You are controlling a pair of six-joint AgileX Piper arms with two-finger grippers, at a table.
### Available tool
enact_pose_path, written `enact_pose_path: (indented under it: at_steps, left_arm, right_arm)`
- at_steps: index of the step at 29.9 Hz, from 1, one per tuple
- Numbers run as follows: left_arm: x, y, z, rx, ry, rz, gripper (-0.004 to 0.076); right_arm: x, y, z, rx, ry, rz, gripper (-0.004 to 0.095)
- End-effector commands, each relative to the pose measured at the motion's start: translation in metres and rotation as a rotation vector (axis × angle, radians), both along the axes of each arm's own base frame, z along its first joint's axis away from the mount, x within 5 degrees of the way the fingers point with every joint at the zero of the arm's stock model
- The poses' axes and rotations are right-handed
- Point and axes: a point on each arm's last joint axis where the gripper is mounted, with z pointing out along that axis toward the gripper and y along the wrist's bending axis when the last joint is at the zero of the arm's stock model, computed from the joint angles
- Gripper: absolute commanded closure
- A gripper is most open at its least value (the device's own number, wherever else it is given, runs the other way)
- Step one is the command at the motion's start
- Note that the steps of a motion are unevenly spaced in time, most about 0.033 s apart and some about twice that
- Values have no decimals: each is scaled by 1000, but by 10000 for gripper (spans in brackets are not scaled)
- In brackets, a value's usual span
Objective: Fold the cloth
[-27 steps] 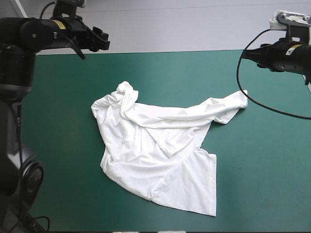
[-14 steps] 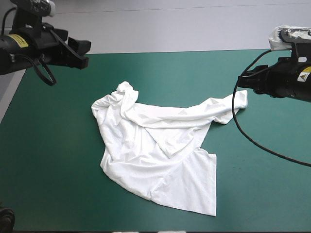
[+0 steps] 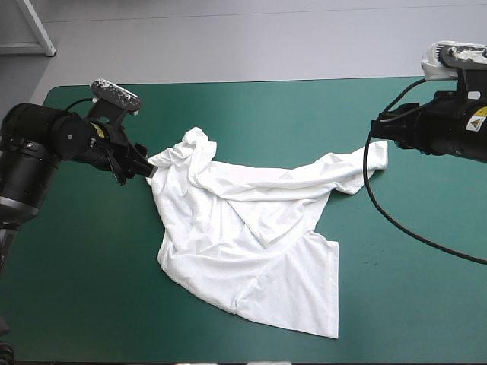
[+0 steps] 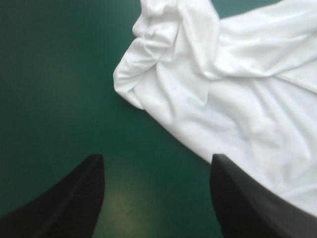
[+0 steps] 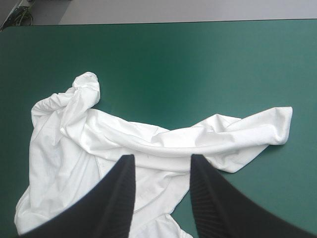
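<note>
table cover (image 3: 251,106): teal-green | floor (image 3: 266,46): grey, beyond far edge | white post (image 3: 36,29): far left

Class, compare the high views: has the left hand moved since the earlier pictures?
Yes. The left hand has come down from the table's far left corner to the T-shirt's left edge; the T-shirt lies as before.

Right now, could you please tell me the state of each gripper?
Left gripper: open, holding nothing, at the edge of the T-shirt.
Right gripper: open, holding nothing.
</note>
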Motion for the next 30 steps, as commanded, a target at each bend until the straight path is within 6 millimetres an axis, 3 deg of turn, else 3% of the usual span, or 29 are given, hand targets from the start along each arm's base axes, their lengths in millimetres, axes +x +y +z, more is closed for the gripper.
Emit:
enact_pose_path:
  at_steps: [1, 9, 16, 23, 30]
  left_arm:
    - [0, 4, -3, 32, 27, 43, 273]
    - [54, -8, -39, -12, 134, 52, 273]
    - [107, 20, -61, -110, 165, 158, 323]
    - [137, 24, -93, -127, 190, 179, 329]
    - [162, 25, -140, -91, 270, 210, 329]
  right_arm:
    - [-11, -1, 15, 23, -88, -3, 585]
    - [0, 1, 9, 17, -52, 1, 586]
    - [2, 1, 6, 3, -48, 7, 586]
    - [7, 1, 4, -2, -38, 7, 586]
    - [9, 2, 3, 2, -34, 10, 586]
